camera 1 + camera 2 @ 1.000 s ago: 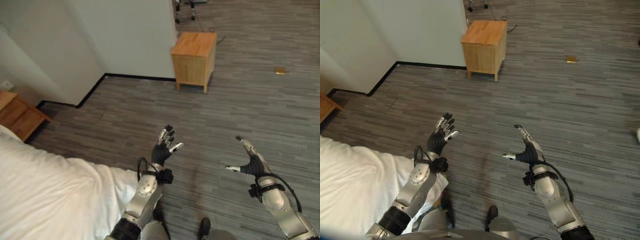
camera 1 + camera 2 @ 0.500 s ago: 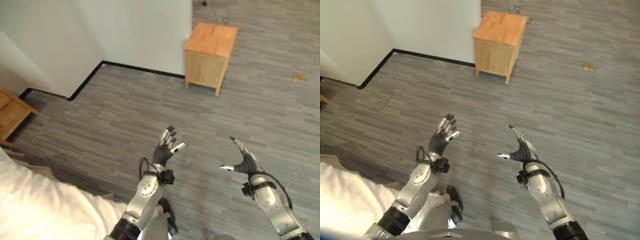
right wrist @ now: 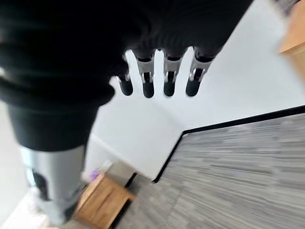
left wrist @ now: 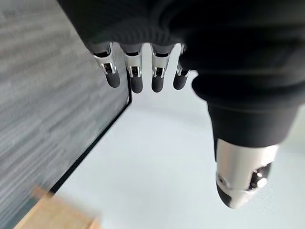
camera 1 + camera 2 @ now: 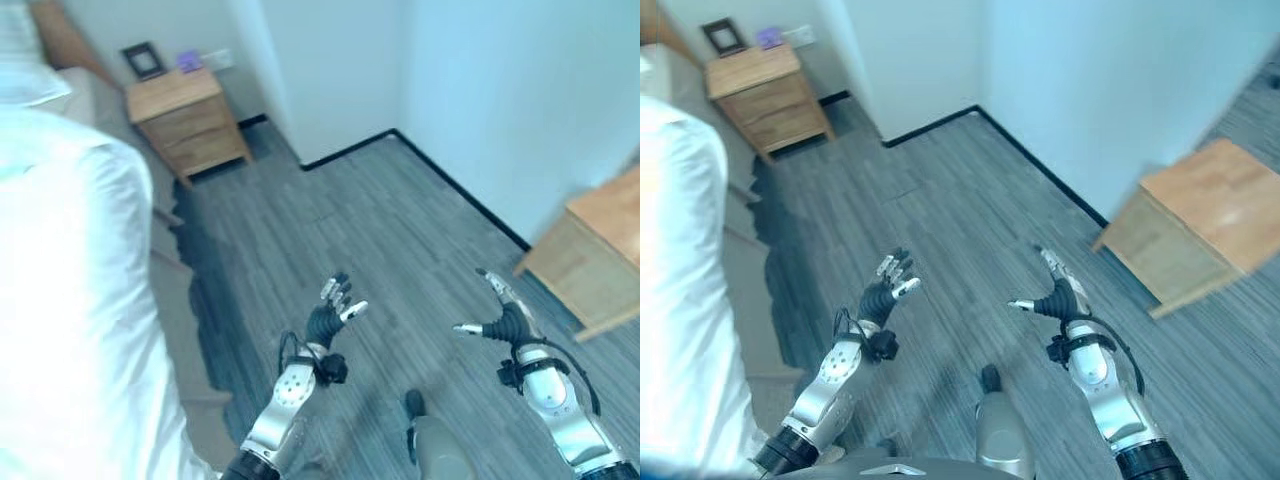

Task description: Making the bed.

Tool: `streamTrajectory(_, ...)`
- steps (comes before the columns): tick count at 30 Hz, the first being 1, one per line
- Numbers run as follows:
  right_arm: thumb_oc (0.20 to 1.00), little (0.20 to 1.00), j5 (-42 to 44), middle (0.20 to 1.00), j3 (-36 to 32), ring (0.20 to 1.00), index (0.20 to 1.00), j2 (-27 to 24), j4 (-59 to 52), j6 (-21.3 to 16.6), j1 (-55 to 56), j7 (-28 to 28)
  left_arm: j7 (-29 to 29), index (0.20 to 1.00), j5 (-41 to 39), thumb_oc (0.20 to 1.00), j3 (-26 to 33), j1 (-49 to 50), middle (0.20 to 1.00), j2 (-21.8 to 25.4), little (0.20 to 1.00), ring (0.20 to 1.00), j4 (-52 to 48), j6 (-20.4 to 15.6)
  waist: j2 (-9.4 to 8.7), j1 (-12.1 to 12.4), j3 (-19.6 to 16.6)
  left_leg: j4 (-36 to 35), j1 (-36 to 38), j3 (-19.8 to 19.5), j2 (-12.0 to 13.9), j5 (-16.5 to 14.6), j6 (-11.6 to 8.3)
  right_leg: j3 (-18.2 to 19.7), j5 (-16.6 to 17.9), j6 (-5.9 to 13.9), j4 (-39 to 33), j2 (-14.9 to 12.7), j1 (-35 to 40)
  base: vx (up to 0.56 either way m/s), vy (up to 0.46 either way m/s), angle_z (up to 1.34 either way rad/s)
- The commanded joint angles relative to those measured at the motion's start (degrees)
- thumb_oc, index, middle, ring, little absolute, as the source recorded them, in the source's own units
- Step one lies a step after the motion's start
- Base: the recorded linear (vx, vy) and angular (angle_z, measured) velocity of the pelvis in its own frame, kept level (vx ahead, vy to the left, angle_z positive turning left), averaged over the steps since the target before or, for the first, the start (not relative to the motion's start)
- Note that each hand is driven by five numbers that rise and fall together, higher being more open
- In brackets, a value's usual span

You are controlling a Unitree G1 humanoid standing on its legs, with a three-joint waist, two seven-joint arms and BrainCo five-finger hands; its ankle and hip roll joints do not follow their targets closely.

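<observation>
Clearly, neither hand had hold of anything: the left hand (image 5: 331,313) and right hand (image 5: 501,320) were raised over the grey plank floor (image 5: 400,240), fingers straight and spread. Well off to the left hand's outer side lay the bed's white duvet (image 5: 70,290), untouched, with a wooden nightstand (image 5: 188,120) beyond. Doing this step well probably meant turning toward the bed, then reaching for the duvet's near edge with both hands.
</observation>
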Motion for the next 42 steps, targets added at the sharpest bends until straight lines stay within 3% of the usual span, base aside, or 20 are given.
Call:
streamTrajectory(1, 1.000, 1.000, -0.8, 1.000, 0.0, 1.000, 1.000, 1.6, -4.4, -1.9, 1.2, 0.7, -1.5, 1.000, 1.1, 1.000, 1.9, -3.8, 1.000, 1.7, 1.000, 1.000, -2.4, -2.8, -2.94, -2.1, -1.1, -1.5, 3.6, -1.3, -2.7, -4.3, -0.34, 2.0, 9.4, 9.93, -18.3, -5.1, 1.7, 0.29, -0.288, 0.88)
streamTrajectory(2, 1.000, 1.000, 0.9, 1.000, -0.3, 1.000, 1.000, 1.4, -2.9, -2.1, 1.6, 0.6, -1.4, 1.000, -0.1, 1.000, 2.4, -2.8, 1.000, 1.1, 1.000, 1.000, -2.2, -2.9, -3.25, -1.4, -0.4, 12.5, -1.6, 0.9, -0.8, 0.9, -4.44, -0.8, 9.4, 8.54, -18.5, -5.4, 5.6, 0.14, -0.194, 0.93)
streamTrajectory(4, 1.000, 1.000, 1.8, 1.000, 0.1, 1.000, 1.000, 1.1, -2.1, -2.1, 1.4, 0.3, -1.4, 1.000, -1.7, 1.000, 2.8, -3.0, 1.000, 0.9, 1.000, 1.000, -2.1, -2.6, -4.50, -1.3, 0.4, 23.6, -7.9, 4.0, 1.6, 7.2, -6.54, -2.5, 9.0, 6.77, -18.5, -6.5, 7.6, 0.17, -0.358, 1.10)
streamTrajectory(5, 1.000, 1.000, 2.4, 1.000, 0.1, 1.000, 1.000, 0.4, -2.8, -2.3, 2.1, 0.3, -2.1, 1.000, -2.5, 1.000, 3.6, -1.3, 1.000, 1.2, 1.000, 1.000, -3.6, -2.3, -6.46, 0.0, 2.0, 38.8, -13.9, 13.7, 7.6, 8.9, -6.05, -5.5, 6.7, 3.89, -19.2, -6.4, 12.0, 0.14, -0.389, 1.16)
streamTrajectory(7, 1.000, 1.000, 2.4, 1.000, 0.1, 1.000, 1.000, 0.4, -2.8, -2.3, 2.1, 0.3, -2.1, 1.000, -2.5, 1.000, 3.6, -1.3, 1.000, 1.3, 1.000, 1.000, -3.7, -2.2, -6.48, -0.1, 1.8, 39.2, -14.6, 13.6, 7.7, 9.0, -5.97, -5.5, 7.0, 3.82, -19.3, -6.4, 11.5, 0.11, -0.241, 0.72)
streamTrajectory(8, 1.000, 1.000, 3.4, 1.000, 0.6, 1.000, 1.000, 0.7, -1.9, -2.2, 1.6, 0.5, -2.5, 1.000, -2.1, 1.000, 5.2, 0.7, 1.000, 2.5, 1.000, 1.000, -4.9, -2.3, -7.91, 1.8, 2.4, 43.2, -19.5, 20.2, 11.4, 8.6, -5.61, -6.9, 4.6, 2.53, -20.0, -5.6, 15.5, 0.21, -0.249, 0.12)
streamTrajectory(10, 1.000, 1.000, 4.5, 1.000, 1.0, 1.000, 1.000, 1.5, -1.6, -2.3, 1.0, 1.1, -3.1, 1.000, -2.2, 1.000, 6.3, 2.2, 1.000, 2.8, 1.000, 1.000, -4.5, -1.7, -7.99, 3.0, 2.3, 40.5, -22.8, 23.0, 13.0, 9.5, -5.77, -7.4, 2.8, 2.16, -20.0, -5.2, 17.7, 0.42, -0.112, 0.02)
streamTrajectory(11, 1.000, 1.000, 5.6, 1.000, 1.6, 1.000, 1.000, 2.7, -1.1, -2.4, 0.7, 1.7, -3.2, 1.000, -2.0, 1.000, 7.8, 4.0, 1.000, 2.9, 1.000, 1.000, -3.9, -1.2, -6.00, 4.1, 1.1, 22.0, -22.8, 25.3, 12.6, 8.7, -4.39, -8.7, -0.1, 3.39, -20.0, -4.0, 19.6, 0.78, 0.232, 0.34)
streamTrajectory(12, 1.000, 1.000, 5.5, 1.000, 2.1, 1.000, 1.000, 3.1, -0.1, -2.5, 0.4, 1.5, -3.4, 1.000, -2.1, 1.000, 8.1, 5.3, 1.000, 2.7, 1.000, 1.000, -3.4, -0.7, -3.85, 4.6, 0.5, 7.7, -22.6, 27.2, 13.4, 14.6, -5.49, -9.6, -2.7, 4.82, -20.0, -2.9, 21.6, 0.79, 0.294, 0.47)
streamTrajectory(14, 1.000, 1.000, 5.4, 1.000, 2.2, 1.000, 1.000, 3.1, 0.1, -2.4, 0.3, 1.5, -3.2, 1.000, -2.3, 1.000, 8.3, 6.5, 1.000, 2.2, 1.000, 1.000, -3.3, -0.5, -3.03, 5.1, 0.3, -2.5, -21.7, 28.1, 14.4, 17.8, -6.08, -11.2, -3.9, 5.42, -20.0, -2.9, 23.4, 0.52, 0.184, 0.34)
streamTrajectory(21, 1.000, 1.000, 5.6, 1.000, 1.7, 1.000, 1.000, 3.2, -0.7, -3.0, 0.9, 2.1, -3.0, 1.000, 1.3, 1.000, 9.6, 8.5, 1.000, 4.2, 1.000, 1.000, -4.7, -0.2, -2.50, 6.3, -1.6, -6.1, -21.9, 28.4, 16.6, 22.6, -7.49, -8.5, -7.6, 6.09, -19.9, -2.8, 29.7, 0.43, 0.055, -0.11)
streamTrajectory(23, 1.000, 1.000, 6.0, 1.000, 1.8, 1.000, 1.000, 3.6, -1.0, -3.1, 0.5, 2.5, -3.2, 1.000, 2.1, 1.000, 10.2, 8.4, 1.000, 5.5, 1.000, 1.000, -5.2, -0.1, -3.46, 7.3, -2.5, -5.3, -20.6, 29.3, 15.2, 21.5, -5.99, -7.3, -9.2, 6.62, -14.5, -3.7, 29.5, 0.50, 0.062, -0.58)
streamTrajectory(25, 1.000, 1.000, 5.4, 1.000, 2.3, 1.000, 1.000, 4.7, 0.0, -3.4, 0.2, 2.3, -3.1, 1.000, 3.5, 1.000, 9.6, 6.6, 1.000, 6.6, 1.000, 1.000, -3.7, 0.3, -4.54, 7.1, -2.1, -4.6, -16.4, 28.4, 10.6, 16.6, -2.13, -5.9, -1.9, 11.06, 5.8, -5.6, 22.6, 0.55, 0.107, -0.17)
streamTrajectory(26, 1.000, 1.000, 5.6, 1.000, 2.5, 1.000, 1.000, 5.2, 0.0, -3.3, -0.4, 2.3, -2.8, 1.000, 4.1, 1.000, 9.4, 5.0, 1.000, 7.5, 1.000, 1.000, -3.1, 0.3, -3.94, 5.2, -0.8, -4.7, -12.8, 26.6, 9.0, 14.2, -0.65, -1.7, 8.5, 12.18, 19.9, -5.0, 15.0, 0.67, 0.129, 0.11)
streamTrajectory(28, 1.000, 1.000, 5.5, 1.000, 1.3, 1.000, 1.000, 5.4, -1.0, -3.7, 0.7, 2.4, -2.6, 1.000, 4.3, 1.000, 9.6, 3.3, 1.000, 7.7, 1.000, 1.000, -2.4, -0.4, -1.26, 1.5, 0.5, -5.6, -8.7, 24.1, 7.7, 11.0, 0.68, 0.3, 4.9, 11.78, 28.1, -1.3, 4.4, 0.62, 0.108, 1.21)
streamTrajectory(32, 1.000, 1.000, 5.8, 1.000, 0.9, 1.000, 1.000, 5.0, -1.2, -3.3, 1.5, 2.6, -3.3, 1.000, 3.4, 1.000, 9.6, 2.1, 1.000, 7.6, 1.000, 1.000, -2.3, -0.7, -1.53, -1.4, 0.7, -5.5, -6.0, 23.1, 5.9, 8.4, -0.29, -1.2, 2.8, 9.53, 14.0, -4.9, 2.0, 0.43, -0.131, 0.88)
streamTrajectory(33, 1.000, 1.000, 6.3, 1.000, 0.6, 1.000, 1.000, 5.1, -0.6, -3.1, 2.2, 2.8, -4.0, 1.000, 2.4, 1.000, 9.4, 1.8, 1.000, 7.3, 1.000, 1.000, -2.9, -1.1, -2.17, -3.1, -0.1, -6.0, -3.3, 22.1, 4.7, 6.3, -2.11, -0.5, 2.3, 8.56, -2.6, -8.5, 0.2, 0.55, -0.232, 0.76)
streamTrajectory(35, 1.000, 1.000, 7.3, 1.000, 0.2, 1.000, 1.000, 5.6, -0.6, -2.9, 2.9, 3.3, -4.6, 1.000, 1.9, 1.000, 9.3, 1.4, 1.000, 6.6, 1.000, 1.000, -2.7, -1.5, -2.07, -5.2, -0.3, -6.1, -0.8, 19.9, 4.4, 3.8, -3.21, 1.3, 4.9, 9.76, -12.2, -10.4, 0.4, 0.50, -0.211, 0.55)
streamTrajectory(39, 1.000, 1.000, 8.1, 1.000, 0.2, 1.000, 1.000, 5.7, -0.4, -2.7, 3.5, 3.9, -5.2, 1.000, 1.9, 1.000, 9.0, 0.6, 1.000, 5.9, 1.000, 1.000, -2.0, -1.5, -2.05, -6.4, -1.2, -4.3, 3.8, 18.4, 3.8, -0.9, -3.90, 0.2, 7.1, 10.67, -16.9, -11.6, 0.6, 0.40, -0.253, 0.57)
streamTrajectory(42, 1.000, 1.000, 8.6, 1.000, 0.1, 1.000, 1.000, 3.6, 0.2, -3.0, 3.8, 4.8, -5.8, 1.000, 1.0, 1.000, 7.9, 0.9, 1.000, 4.3, 1.000, 1.000, -2.2, -2.2, -1.18, -6.9, -0.3, 16.5, -0.8, 15.1, 8.1, 4.8, -5.87, 0.4, 6.1, 7.52, -15.4, -8.6, 6.0, 0.37, -0.454, 0.02)
